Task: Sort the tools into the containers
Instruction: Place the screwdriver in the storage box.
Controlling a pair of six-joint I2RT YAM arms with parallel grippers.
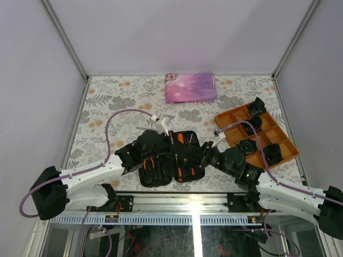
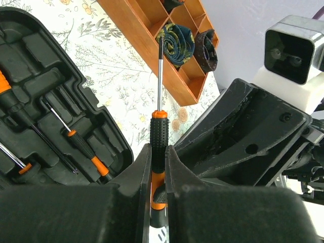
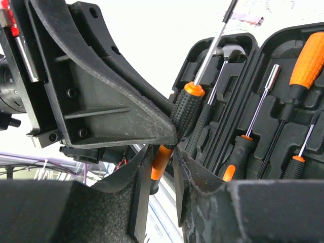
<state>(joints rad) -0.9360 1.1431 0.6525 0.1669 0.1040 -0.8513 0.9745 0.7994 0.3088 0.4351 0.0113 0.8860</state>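
My left gripper (image 2: 158, 152) is shut on the black knurled handle of a screwdriver (image 2: 159, 129), whose metal shaft points away from it. My right gripper (image 3: 162, 152) has its jaws on either side of the same screwdriver's orange butt end (image 3: 161, 162). One pad touches it and a narrow gap shows at the other. The black tool case (image 1: 153, 179) lies open between the arms. It holds pliers, several screwdrivers (image 3: 243, 147) and a hammer (image 3: 230, 50) in its slots. In the top view the left gripper (image 1: 163, 147) and the right gripper (image 1: 203, 155) meet over the case.
An orange compartment tray (image 1: 221, 118) with black coiled bundles (image 2: 177, 43) sits on the right. A folded pink-purple cloth (image 1: 190, 88) lies at the back. The table's near edge with its metal rail runs just below the case.
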